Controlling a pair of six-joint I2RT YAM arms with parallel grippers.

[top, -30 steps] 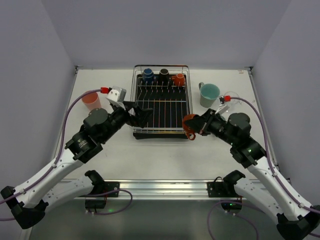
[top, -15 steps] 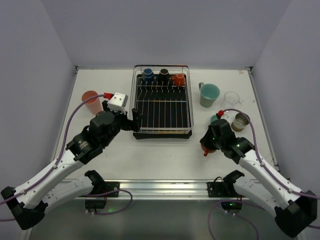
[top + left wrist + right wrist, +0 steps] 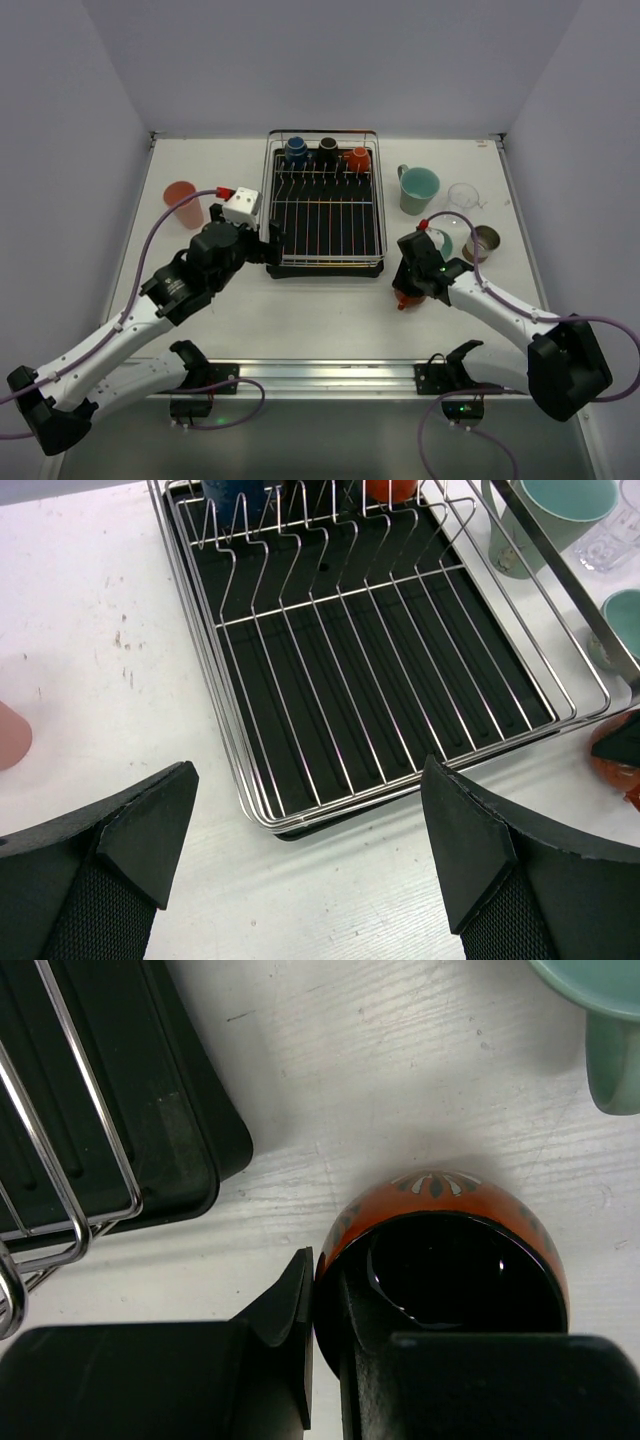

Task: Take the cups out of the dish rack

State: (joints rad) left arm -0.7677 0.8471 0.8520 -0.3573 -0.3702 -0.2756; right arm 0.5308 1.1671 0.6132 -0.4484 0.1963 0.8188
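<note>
The right gripper (image 3: 322,1295) is clenched on the red cup's (image 3: 440,1195) rim, 1 finger inside, just right of the lower right corner of the rack (image 3: 325,225). The left gripper (image 3: 307,770) gapes wide, grasping nothing, at the rack's lower left. A blue cup (image 3: 296,150), black cup (image 3: 328,148) and orange cup (image 3: 358,157) stand along its top edge.

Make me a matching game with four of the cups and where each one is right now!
Cups:
1. pink cup
2. blue cup
3. red cup
4. green mug

Places:
A. in the far row of the dish rack
B. pinched by the right gripper
C. standing free on the table, left of the rack
D. standing free on the table, right of the rack

Pairs: 1-C, 2-A, 3-B, 4-D
</note>
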